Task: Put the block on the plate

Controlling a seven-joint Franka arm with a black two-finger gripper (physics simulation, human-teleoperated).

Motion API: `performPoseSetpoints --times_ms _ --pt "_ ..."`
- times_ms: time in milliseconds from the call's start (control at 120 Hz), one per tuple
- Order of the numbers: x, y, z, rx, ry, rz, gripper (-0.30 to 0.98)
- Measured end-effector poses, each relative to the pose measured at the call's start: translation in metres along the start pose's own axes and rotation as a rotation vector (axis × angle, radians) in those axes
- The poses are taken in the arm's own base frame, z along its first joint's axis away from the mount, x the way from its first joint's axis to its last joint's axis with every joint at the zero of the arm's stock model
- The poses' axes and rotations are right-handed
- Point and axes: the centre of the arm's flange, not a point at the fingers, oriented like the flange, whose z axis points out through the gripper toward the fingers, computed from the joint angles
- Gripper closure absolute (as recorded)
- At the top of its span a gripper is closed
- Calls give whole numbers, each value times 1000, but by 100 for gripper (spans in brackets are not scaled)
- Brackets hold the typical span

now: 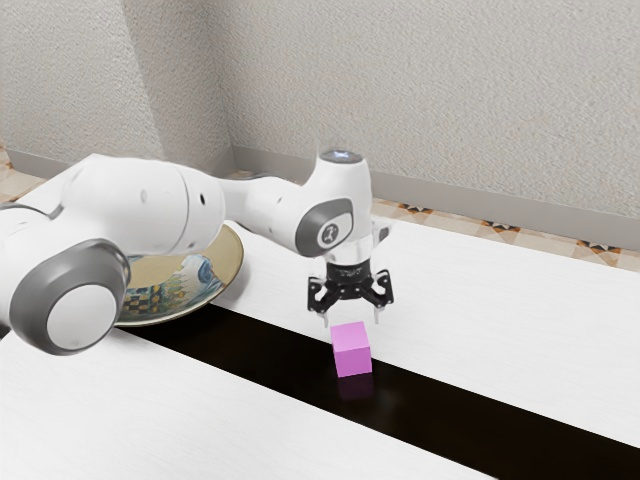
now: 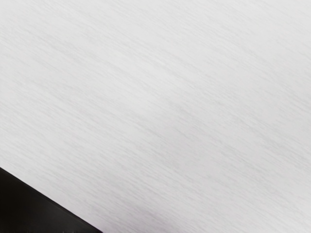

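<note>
In the exterior view my gripper points down over the table, its two fingers apart with nothing held between them. The pink block sits on the black strip, just below the fingertips in that view; how far the hand is from it in depth I cannot tell exactly. Toward the exterior view's left lies the round plate, tan-rimmed with a blue and cream pattern, partly hidden behind my arm. A faint pinkish tint shows at the wrist view's lower edge.
A glossy black strip runs diagonally across the white table. The strip's edge also crosses a corner of the wrist view, beside white tabletop. Textured walls stand beyond the table.
</note>
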Motion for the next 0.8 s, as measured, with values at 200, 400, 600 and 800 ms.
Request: performPoseSetpoints --times_ms 200,400,600,800 --pt "-8 1 10 -4 4 -113 0" --pt "-13 -3 6 -11 8 -202 0" --pt "-21 -7 1 -11 7 -264 0" --pt "-25 -12 5 -6 3 -313 0"
